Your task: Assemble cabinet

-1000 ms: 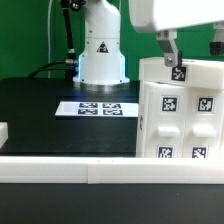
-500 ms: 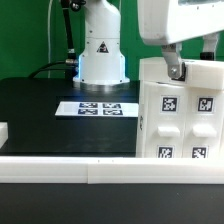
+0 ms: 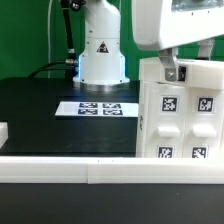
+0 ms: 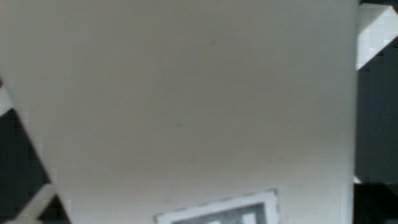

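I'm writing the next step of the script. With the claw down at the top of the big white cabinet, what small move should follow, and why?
Probably ease straight down a little further, then close. The claw sits at the top edge of the large white plastic cabinet, and the wrist view is filled by its white surface, but no grip is visible yet.

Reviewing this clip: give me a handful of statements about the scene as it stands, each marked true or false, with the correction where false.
1. The large white plastic cabinet stands at the exterior view's right, tagged panels facing the camera. True.
2. The thin flat white marker board lies on top of the cabinet. False: it lies flat on the black table, in front of the white robot base.
3. The hand is at the cabinet's top edge. True.
4. The hand hovers over the marker board. False: it is at the cabinet, apart from that board.
5. The wrist view is mostly filled by a plain white surface. True.
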Action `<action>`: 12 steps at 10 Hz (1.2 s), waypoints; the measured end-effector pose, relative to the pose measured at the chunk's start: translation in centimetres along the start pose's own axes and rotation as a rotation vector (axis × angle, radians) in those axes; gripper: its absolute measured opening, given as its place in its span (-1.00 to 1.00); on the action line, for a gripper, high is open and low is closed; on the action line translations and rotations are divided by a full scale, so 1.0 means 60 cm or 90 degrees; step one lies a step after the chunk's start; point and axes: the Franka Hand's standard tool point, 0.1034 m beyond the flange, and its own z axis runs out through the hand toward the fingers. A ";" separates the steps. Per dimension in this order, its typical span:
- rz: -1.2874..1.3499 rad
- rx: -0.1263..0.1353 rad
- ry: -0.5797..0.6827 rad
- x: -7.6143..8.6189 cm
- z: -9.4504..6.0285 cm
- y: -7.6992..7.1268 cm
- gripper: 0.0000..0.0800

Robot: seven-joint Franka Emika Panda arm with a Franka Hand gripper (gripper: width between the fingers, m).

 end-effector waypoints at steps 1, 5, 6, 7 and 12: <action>0.014 -0.002 0.001 0.000 -0.001 0.002 0.37; 0.092 -0.004 0.004 0.000 -0.001 0.004 0.38; 0.137 -0.005 0.005 0.000 -0.002 0.005 0.38; 0.165 -0.005 0.005 0.000 -0.002 0.006 0.38; 0.489 -0.018 0.031 0.004 -0.003 0.007 0.38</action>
